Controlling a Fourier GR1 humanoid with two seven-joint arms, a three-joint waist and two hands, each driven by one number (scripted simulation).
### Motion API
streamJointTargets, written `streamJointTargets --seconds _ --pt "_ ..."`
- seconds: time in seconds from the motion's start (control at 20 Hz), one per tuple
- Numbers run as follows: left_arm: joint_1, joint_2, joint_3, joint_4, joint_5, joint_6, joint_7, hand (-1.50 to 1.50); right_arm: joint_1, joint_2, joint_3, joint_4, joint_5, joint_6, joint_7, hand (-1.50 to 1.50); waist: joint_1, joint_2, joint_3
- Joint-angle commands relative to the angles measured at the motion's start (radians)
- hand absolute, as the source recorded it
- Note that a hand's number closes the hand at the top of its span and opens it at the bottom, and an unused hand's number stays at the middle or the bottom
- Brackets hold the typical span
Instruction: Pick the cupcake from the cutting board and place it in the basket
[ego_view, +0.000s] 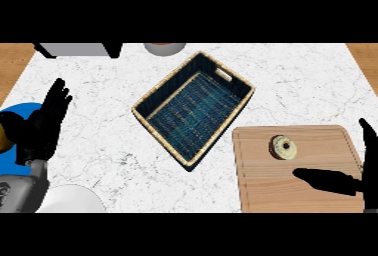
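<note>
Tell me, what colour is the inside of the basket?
Dark blue weave inside the basket, tan rim; head view.

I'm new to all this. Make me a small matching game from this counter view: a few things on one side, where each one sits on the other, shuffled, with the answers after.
Things:
1. cupcake
2. basket
3. left robot hand
4. right robot hand

Places:
A. in the middle of the counter, set at a slant, nothing in it
B. at the view's left edge, open, fingers up
C. on the cutting board, near its far edge
D. over the cutting board's near right part, short of the cupcake

Pairs: 1-C, 2-A, 3-B, 4-D
</note>
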Motion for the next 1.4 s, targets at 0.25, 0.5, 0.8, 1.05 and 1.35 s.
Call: streamJointTargets --seconds 0.25,0.5,0.8,1.05,1.35 --pt "0.036 -0.052 -0.019 -0.094 -0.073 0.047 0.054 0.0 -0.031 0.228 0.074 0.099 0.259 -0.046 0.097 -1.5 0.008 0.0 0.001" --pt "0.041 -0.033 0.04 -0.087 -0.05 -0.038 0.069 0.0 0.021 0.279 0.0 0.201 0.263 -0.093 -0.086 -1.5 0.005 0.001 0.002" --pt "-0.014 -0.098 0.069 -0.005 -0.11 -0.056 0.024 0.0 -0.029 0.379 -0.005 0.246 0.346 -0.072 -0.105 -1.5 0.002 0.001 0.001" --pt "-0.058 -0.1 0.108 0.008 -0.121 -0.08 0.072 0.0 0.015 0.449 0.014 0.256 0.407 -0.104 -0.123 -1.5 0.001 0.001 0.001" --pt "0.047 -0.148 0.115 -0.063 -0.17 -0.096 0.039 0.0 0.007 0.441 -0.069 0.269 0.357 -0.048 -0.173 -1.5 0.002 0.001 0.001"
